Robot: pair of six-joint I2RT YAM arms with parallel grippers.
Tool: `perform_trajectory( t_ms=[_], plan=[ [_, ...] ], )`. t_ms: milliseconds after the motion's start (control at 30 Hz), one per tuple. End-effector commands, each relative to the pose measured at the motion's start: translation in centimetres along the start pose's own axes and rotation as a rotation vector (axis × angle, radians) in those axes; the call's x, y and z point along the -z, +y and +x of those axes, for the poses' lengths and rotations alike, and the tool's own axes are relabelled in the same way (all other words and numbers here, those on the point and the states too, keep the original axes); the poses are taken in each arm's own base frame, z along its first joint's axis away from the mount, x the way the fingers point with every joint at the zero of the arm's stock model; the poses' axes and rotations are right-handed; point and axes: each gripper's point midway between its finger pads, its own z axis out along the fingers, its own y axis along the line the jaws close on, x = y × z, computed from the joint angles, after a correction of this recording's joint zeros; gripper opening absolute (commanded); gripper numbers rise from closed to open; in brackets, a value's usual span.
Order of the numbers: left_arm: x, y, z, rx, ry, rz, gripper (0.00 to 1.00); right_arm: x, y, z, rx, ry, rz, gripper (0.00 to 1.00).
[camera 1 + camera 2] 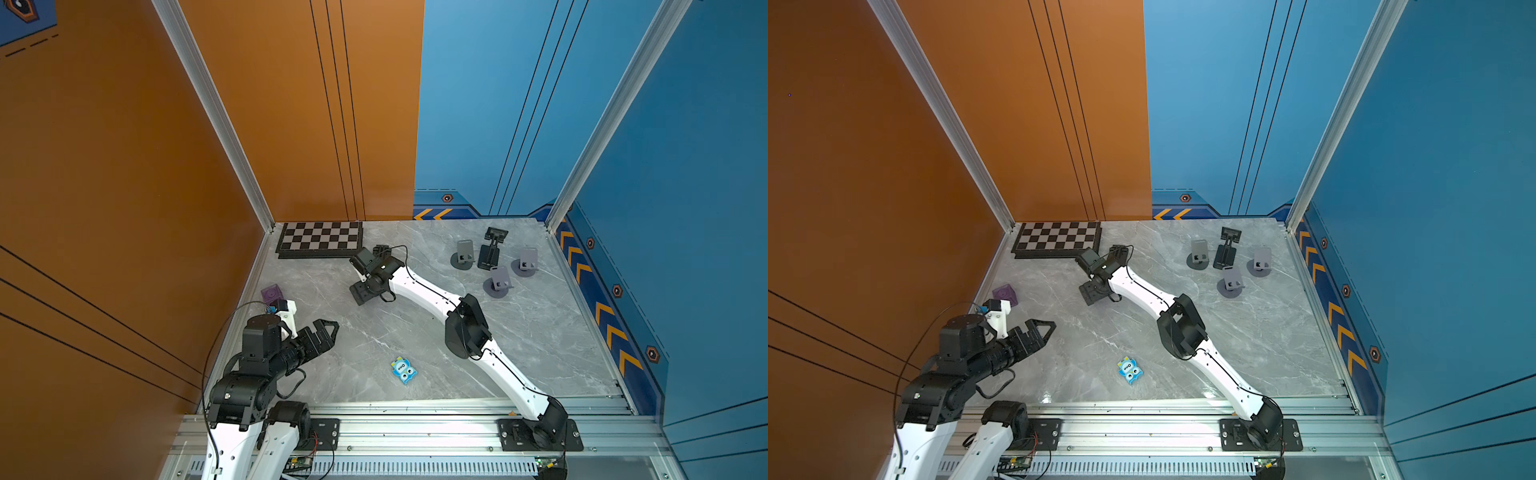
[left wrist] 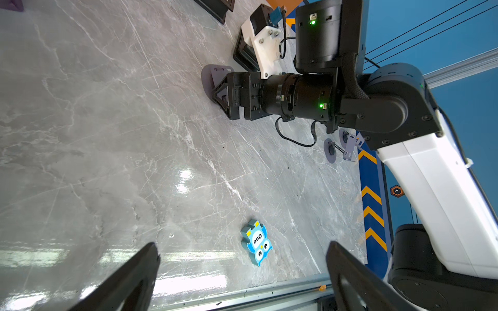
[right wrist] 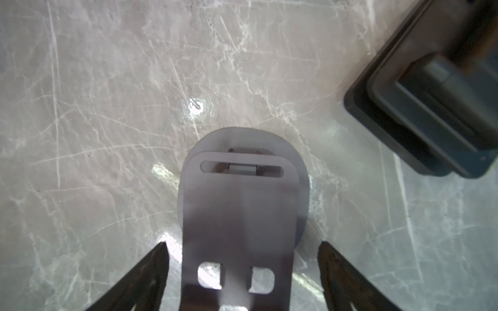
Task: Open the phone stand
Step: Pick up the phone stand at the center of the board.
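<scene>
The phone stand [image 3: 239, 210] is a grey folded plate lying flat on its round base on the marble table. My right gripper [image 3: 242, 243] is open and straddles the plate, with a narrow gap on each side. In both top views the right gripper [image 1: 360, 293] [image 1: 1094, 293] points down and hides the stand. The left wrist view shows the stand's round base [image 2: 208, 76] under the right gripper's fingers [image 2: 219, 90]. My left gripper [image 1: 333, 327] [image 2: 241, 243] hovers wide open and empty near the front left.
A chessboard [image 1: 320, 239] lies at the back left. A black stepped object [image 3: 431, 107] sits close beside the stand. Three unfolded grey stands [image 1: 498, 282] and a black stand [image 1: 492, 247] are at the back right. There is also a blue owl block [image 1: 403, 370] and a purple cube [image 1: 272, 293].
</scene>
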Motion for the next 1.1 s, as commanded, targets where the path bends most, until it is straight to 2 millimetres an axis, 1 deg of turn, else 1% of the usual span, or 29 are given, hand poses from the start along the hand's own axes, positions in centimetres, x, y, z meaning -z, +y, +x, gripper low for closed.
perform_trajectory(
  t_ms=[0, 167, 233, 333, 400, 433, 500, 700, 867, 933, 1067],
  plan=[
    [0.5, -0.7, -0.1, -0.028, 0.009, 0.020, 0.98, -0.7, 0.2, -0.1, -0.026, 0.001, -0.033, 0.83],
    [0.3, -0.4, 0.0, -0.026, 0.011, 0.012, 0.98, -1.3, 0.2, 0.4, -0.032, 0.019, -0.047, 0.82],
    [0.3, -0.3, 0.0, -0.024, 0.011, 0.011, 0.98, -1.4, 0.2, 0.6, -0.031, 0.026, -0.050, 0.79],
    [0.3, -0.2, 0.0, -0.020, 0.009, 0.007, 0.98, -1.4, 0.0, 0.6, -0.035, 0.029, -0.048, 0.70],
    [0.3, -0.2, 0.0, -0.019, 0.008, 0.006, 0.98, -1.2, -0.1, 0.4, -0.038, 0.023, -0.046, 0.59],
    [0.2, -0.1, 0.0, -0.017, 0.010, 0.003, 0.98, -1.1, -0.1, 0.3, -0.040, 0.020, -0.045, 0.55],
    [0.1, 0.1, 0.0, -0.014, 0.012, -0.005, 0.98, -0.7, -0.5, 0.0, -0.049, 0.012, -0.044, 0.48],
    [-0.7, 0.6, -0.4, -0.003, 0.036, -0.046, 0.98, 1.3, -1.6, -1.3, -0.084, -0.012, -0.055, 0.38],
    [-1.6, 1.1, -0.8, 0.004, 0.049, -0.078, 0.98, 3.1, -2.2, -1.5, -0.133, -0.007, -0.088, 0.35],
    [-2.2, 1.3, -0.9, 0.019, 0.041, -0.071, 0.98, 3.7, -2.1, -1.5, -0.136, -0.006, -0.097, 0.32],
    [-3.4, 1.5, -1.2, 0.059, 0.011, -0.044, 0.98, 5.0, -1.9, -1.8, -0.154, -0.010, -0.128, 0.32]
  ],
)
